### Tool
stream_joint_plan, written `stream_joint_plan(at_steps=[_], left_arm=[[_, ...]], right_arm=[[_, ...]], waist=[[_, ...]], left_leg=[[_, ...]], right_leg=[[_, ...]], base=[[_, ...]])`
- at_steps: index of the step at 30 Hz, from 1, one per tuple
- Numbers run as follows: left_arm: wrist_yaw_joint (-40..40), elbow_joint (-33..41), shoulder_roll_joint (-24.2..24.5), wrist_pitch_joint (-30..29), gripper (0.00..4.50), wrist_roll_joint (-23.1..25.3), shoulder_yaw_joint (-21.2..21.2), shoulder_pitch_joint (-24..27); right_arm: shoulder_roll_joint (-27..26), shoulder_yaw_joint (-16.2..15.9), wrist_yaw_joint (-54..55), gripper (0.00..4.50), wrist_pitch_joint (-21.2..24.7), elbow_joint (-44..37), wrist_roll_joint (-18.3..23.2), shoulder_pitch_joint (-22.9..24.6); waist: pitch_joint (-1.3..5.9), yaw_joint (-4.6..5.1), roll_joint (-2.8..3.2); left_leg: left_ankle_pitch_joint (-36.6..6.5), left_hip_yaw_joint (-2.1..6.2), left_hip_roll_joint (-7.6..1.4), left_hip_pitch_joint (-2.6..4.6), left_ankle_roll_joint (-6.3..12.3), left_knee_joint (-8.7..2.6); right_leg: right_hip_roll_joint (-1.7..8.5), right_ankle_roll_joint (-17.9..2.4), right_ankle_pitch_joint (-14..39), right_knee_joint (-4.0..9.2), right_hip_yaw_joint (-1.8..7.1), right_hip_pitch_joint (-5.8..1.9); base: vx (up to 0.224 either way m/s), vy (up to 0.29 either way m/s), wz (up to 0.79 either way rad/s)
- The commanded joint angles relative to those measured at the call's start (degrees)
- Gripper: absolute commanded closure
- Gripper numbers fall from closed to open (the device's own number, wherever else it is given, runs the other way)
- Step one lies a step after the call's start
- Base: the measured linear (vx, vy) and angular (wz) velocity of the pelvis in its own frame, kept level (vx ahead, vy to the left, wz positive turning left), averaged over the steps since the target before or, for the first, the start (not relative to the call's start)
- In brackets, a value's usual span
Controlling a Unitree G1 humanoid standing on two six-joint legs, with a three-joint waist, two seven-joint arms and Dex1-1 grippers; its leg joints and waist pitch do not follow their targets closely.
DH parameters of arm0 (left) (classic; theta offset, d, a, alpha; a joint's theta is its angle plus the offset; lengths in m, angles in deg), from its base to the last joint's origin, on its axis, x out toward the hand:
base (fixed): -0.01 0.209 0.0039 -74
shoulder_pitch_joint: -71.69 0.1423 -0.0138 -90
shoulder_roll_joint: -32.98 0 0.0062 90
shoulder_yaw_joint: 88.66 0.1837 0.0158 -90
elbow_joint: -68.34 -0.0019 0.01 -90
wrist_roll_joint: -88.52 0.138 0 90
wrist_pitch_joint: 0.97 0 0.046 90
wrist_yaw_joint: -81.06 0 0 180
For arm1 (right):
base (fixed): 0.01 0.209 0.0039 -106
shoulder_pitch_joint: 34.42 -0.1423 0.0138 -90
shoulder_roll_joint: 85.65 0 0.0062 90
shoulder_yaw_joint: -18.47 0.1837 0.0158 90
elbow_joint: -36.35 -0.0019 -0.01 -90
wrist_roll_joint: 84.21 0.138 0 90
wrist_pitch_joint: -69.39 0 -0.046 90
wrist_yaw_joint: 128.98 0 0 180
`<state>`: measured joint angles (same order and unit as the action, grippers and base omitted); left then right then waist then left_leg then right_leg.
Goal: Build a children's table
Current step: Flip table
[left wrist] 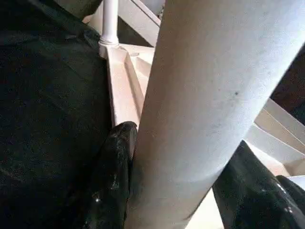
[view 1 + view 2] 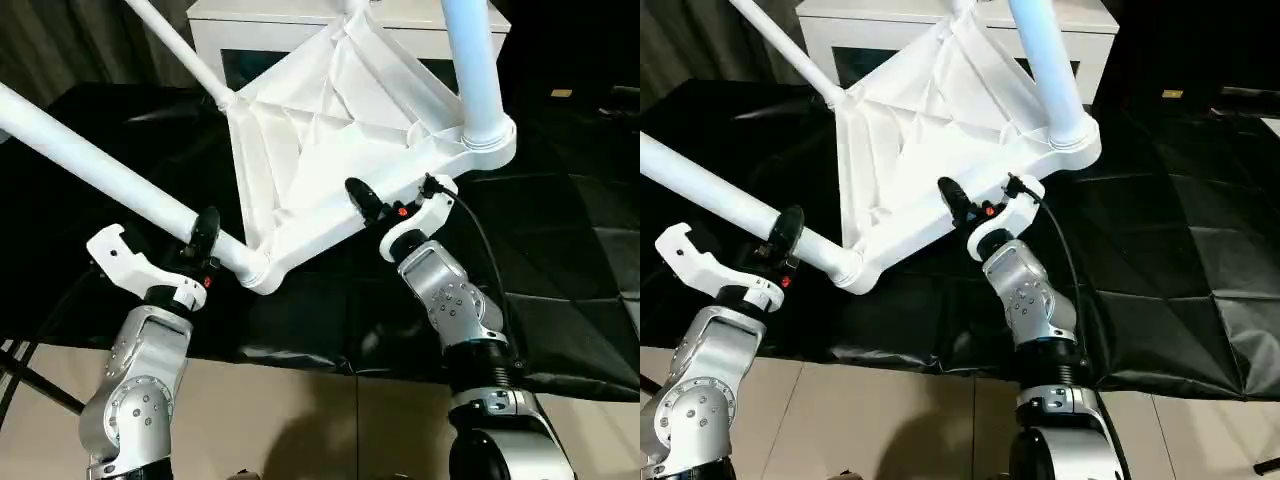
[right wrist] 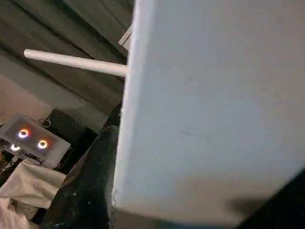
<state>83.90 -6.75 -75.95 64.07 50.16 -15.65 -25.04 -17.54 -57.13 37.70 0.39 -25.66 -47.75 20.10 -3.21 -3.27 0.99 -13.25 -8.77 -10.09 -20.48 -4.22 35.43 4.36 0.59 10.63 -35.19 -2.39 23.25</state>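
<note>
The children's table (image 2: 320, 140) hangs tilted over the black cloth, ribbed underside facing me, with four white legs in its corner sockets. My left gripper (image 2: 195, 245) is shut on the lower left leg (image 2: 90, 160) just short of its socket; in the left wrist view black fingers (image 1: 112, 176) press both sides of that leg (image 1: 205, 95). My right gripper (image 2: 395, 200) grips the near edge of the table top, between the lower corner and the right leg (image 2: 475, 60). In the right wrist view that edge (image 3: 209, 95) sits between the jaws, one finger (image 3: 90, 191) against it.
A white low cabinet (image 2: 260, 12) with dark glass openings stands right behind the table. Crinkled black cloth (image 2: 560, 250) covers the ground under and around it. Beige floor (image 2: 300, 420) lies by my base. A black tripod leg (image 2: 30, 375) crosses the lower left.
</note>
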Motion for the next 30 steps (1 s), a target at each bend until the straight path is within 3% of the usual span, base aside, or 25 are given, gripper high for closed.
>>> stream_joint_plan(at_steps=[1, 3, 5, 8, 9, 12, 16, 22, 30], left_arm=[[0.9, 1.6, -1.1, 0.2, 2.43, -3.0, 0.3, 0.3], [0.1, 1.5, -1.3, 0.6, 2.43, -2.5, -0.1, 0.1], [0.0, 1.3, -1.7, 0.5, 1.87, -4.1, -1.0, -0.2], [0.4, 1.6, -1.5, 0.3, 1.69, -5.2, -1.4, -0.4], [0.4, 1.6, -1.5, 0.3, 1.40, -5.3, -1.4, -0.4], [0.0, 1.3, -1.2, 0.1, 1.27, -5.2, -1.9, -0.4], [-1.2, 0.6, -1.0, 1.2, 0.93, -3.9, -2.4, -0.8], [-3.3, -1.0, 0.5, 2.5, 0.57, -2.3, -3.0, -1.4], [-6.8, -3.5, 2.4, 6.2, 0.55, 0.4, -7.0, -2.6]], right_arm=[[0.7, 1.2, 0.2, 2.14, -0.4, 1.1, -0.2, -0.4], [0.7, 1.3, 0.3, 2.21, -0.6, 1.2, -0.4, -0.5], [0.7, 1.4, 0.5, 2.26, -0.8, 1.1, -0.5, -0.6], [1.6, 1.3, 1.2, 2.29, -1.8, 0.3, -1.6, -0.7], [1.6, 1.3, 1.3, 2.31, -1.9, 0.2, -1.7, -0.7], [2.5, 1.2, 2.0, 2.44, -2.7, -0.9, -2.9, -0.6], [4.3, 0.4, 2.8, 2.50, -3.6, -3.3, -5.3, -0.1], [7.8, 0.7, 3.8, 2.50, -3.1, -8.3, -6.9, 0.6], [13.7, 2.6, 7.4, 2.51, -3.5, -13.8, -9.4, 1.2]], waist=[[4.05, 0.04, 0.09], [4.09, -0.01, 0.09], [4.10, -0.04, 0.06], [4.21, -0.13, 0.07], [4.21, -0.08, 0.03], [4.47, -0.09, -0.09], [4.39, -0.20, -0.11], [4.30, -0.56, 0.03], [4.17, -1.41, -0.05]], left_leg=[[-0.7, -0.25, -1.81, -0.08, 1.78, -4.09], [-0.8, -0.26, -1.82, -0.04, 1.81, -4.07], [-0.6, -0.27, -1.81, -0.08, 1.89, -4.04], [-0.1, -0.30, -1.70, -0.05, 1.56, -3.96], [0.1, -0.29, -1.73, -0.07, 1.53, -3.96], [2.8, -0.29, -1.54, -0.22, 2.80, -3.62], [2.4, -0.38, -1.65, -0.15, 4.01, -3.55], [1.1, -0.53, -1.71, 0.08, 3.04, -3.62], [-1.6, -0.67, -1.70, 0.19, 1.48, -3.79]], right_leg=[[2.55, -13.5, 0.2, 2.74, 1.90, -3.26], [2.54, -13.5, 0.4, 2.74, 1.90, -3.24], [2.56, -13.6, 0.0, 2.70, 1.92, -3.28], [2.53, -14.0, -0.4, 2.53, 1.90, -3.23], [2.42, -14.1, -0.8, 2.54, 1.82, -3.22], [2.37, -14.3, -4.6, 2.16, 1.88, -3.38], [2.40, -14.4, -3.2, 2.30, 1.85, -3.24], [2.16, -13.3, -1.7, 2.49, 1.87, -2.88], [2.08, -11.6, 0.2, 2.73, 2.02, -2.68]], base=[[0.000, 0.000, 0.00], [0.000, 0.000, 0.00], [0.000, 0.000, 0.00], [0.000, 0.000, 0.00], [0.000, 0.000, 0.00], [0.000, 0.000, 0.00], [0.000, 0.000, 0.00], [0.000, 0.000, 0.00], [0.000, 0.000, 0.00]])
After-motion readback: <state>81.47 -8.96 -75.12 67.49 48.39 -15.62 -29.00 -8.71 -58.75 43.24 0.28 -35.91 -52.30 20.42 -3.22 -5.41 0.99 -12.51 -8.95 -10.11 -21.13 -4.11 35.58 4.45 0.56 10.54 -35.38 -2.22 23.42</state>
